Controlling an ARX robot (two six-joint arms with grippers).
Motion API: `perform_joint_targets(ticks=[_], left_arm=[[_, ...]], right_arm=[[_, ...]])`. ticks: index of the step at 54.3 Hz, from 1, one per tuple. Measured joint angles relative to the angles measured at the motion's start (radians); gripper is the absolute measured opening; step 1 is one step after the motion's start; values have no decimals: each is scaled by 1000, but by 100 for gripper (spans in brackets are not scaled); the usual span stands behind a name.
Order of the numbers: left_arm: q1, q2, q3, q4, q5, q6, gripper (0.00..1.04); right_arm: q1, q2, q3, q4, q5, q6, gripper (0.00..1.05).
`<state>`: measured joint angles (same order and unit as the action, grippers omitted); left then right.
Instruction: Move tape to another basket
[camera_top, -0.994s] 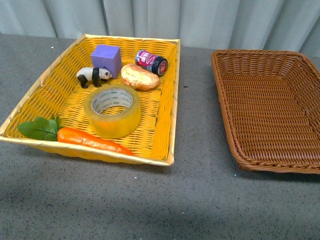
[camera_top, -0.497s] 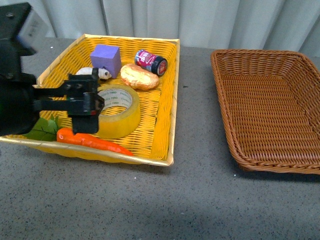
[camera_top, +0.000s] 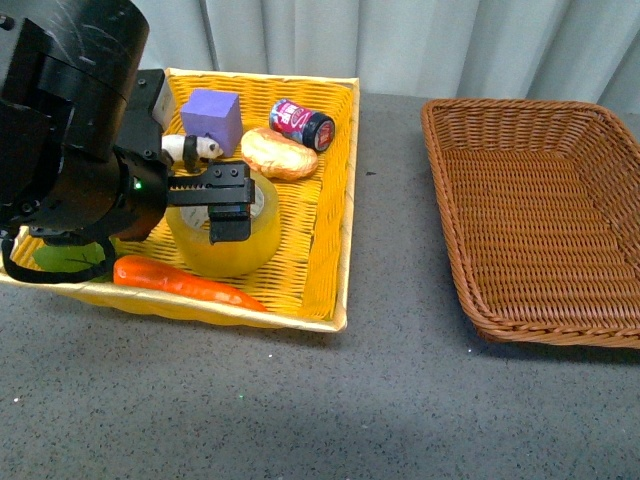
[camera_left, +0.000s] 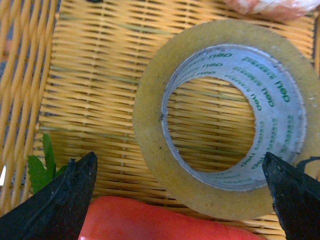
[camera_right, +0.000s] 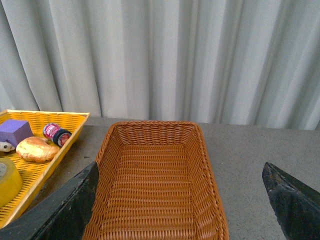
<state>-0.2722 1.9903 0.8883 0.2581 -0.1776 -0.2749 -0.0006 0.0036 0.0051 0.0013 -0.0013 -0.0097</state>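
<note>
We see left gripper (camera_top: 228, 205) spread wide over tape (camera_left: 150, 125), nothing held; right gripper (camera_right: 182, 200) likewise wide, nothing held, near basket (camera_right: 150, 190). Risk as we judge it: 1 finger lands on carrot (camera_top: 180, 282) just beside tape, or catches yellow tray (camera_top: 325, 230) weave; smooth side slips on lift. Tape lies flat in yellow tray, well apart from basket: wide yellowish translucent roll, white core, green print.
</note>
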Motion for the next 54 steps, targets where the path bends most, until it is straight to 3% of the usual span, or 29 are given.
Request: perform_joint_targets(ticks=[17,36,43,54], left_arm=[[1,61,72,-56,-14,-67,98],[2,72,89,-68,-26,-79,45],[3,72,93,-70,-23,-74,19],[-13,55,93,-75,-14,-70,16]], right_arm=[[0,0,0,0,0,0,96],[0,0,0,0,0,0,96],[0,0,0,0,0,0,96],[0,0,0,0,0,0,96]])
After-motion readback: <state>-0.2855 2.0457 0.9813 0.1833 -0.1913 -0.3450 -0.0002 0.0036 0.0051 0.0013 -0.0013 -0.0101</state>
